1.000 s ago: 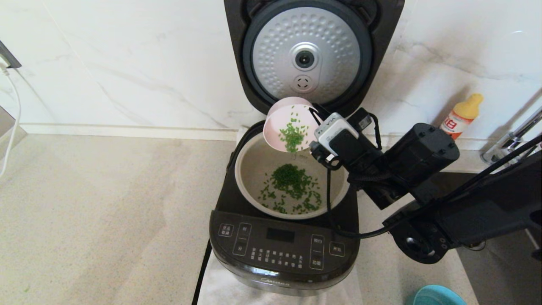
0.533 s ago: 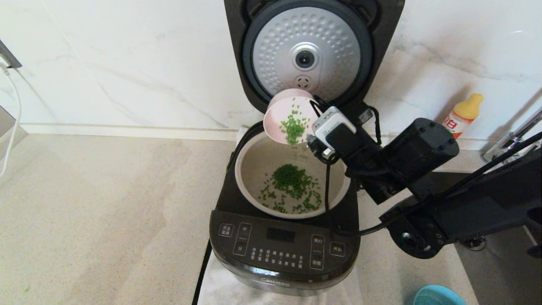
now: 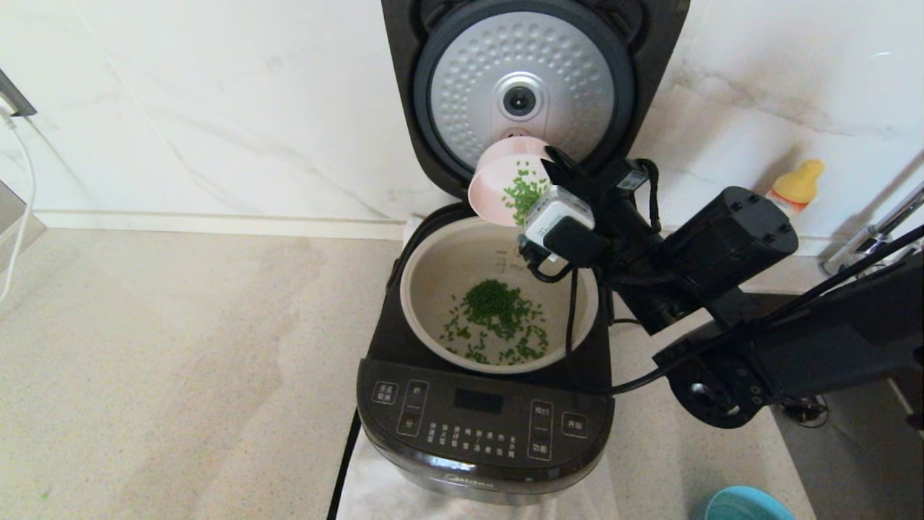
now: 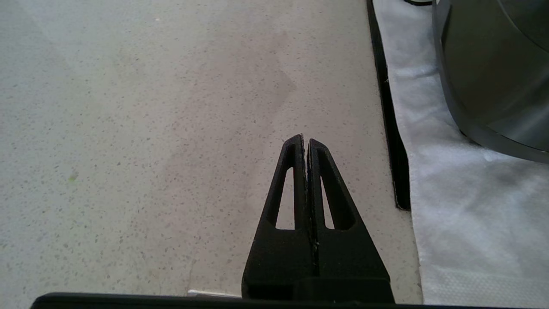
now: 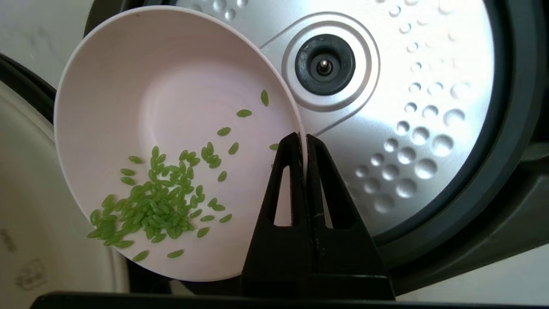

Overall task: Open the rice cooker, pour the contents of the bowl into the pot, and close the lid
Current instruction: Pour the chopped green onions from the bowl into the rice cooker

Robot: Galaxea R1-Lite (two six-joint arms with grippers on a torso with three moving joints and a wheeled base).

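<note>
The black rice cooker (image 3: 484, 426) stands open, its lid (image 3: 530, 87) upright with the dimpled silver plate (image 5: 429, 107) facing me. Green grains (image 3: 498, 314) lie in the pale pot (image 3: 422, 289). My right gripper (image 3: 552, 166) (image 5: 305, 139) is shut on the rim of a small pink bowl (image 3: 502, 180) (image 5: 163, 94), held tilted over the pot's back edge. Some green grains (image 5: 154, 206) cling inside the bowl near its lower rim. My left gripper (image 4: 305, 141) is shut on nothing, low over the counter beside the cooker's side wall (image 4: 489, 73).
A white cloth (image 4: 463, 206) lies under the cooker, with a flat black strip along its edge. A yellow-capped bottle (image 3: 794, 184) stands by the wall at right, and a blue bowl (image 3: 747, 504) sits at the counter's front right. A white cable (image 3: 22, 209) hangs at far left.
The right gripper has lifted the pink bowl and carried it to the right and back towards the lid. No grains are falling now, and fewer show at the bowl's lip.
</note>
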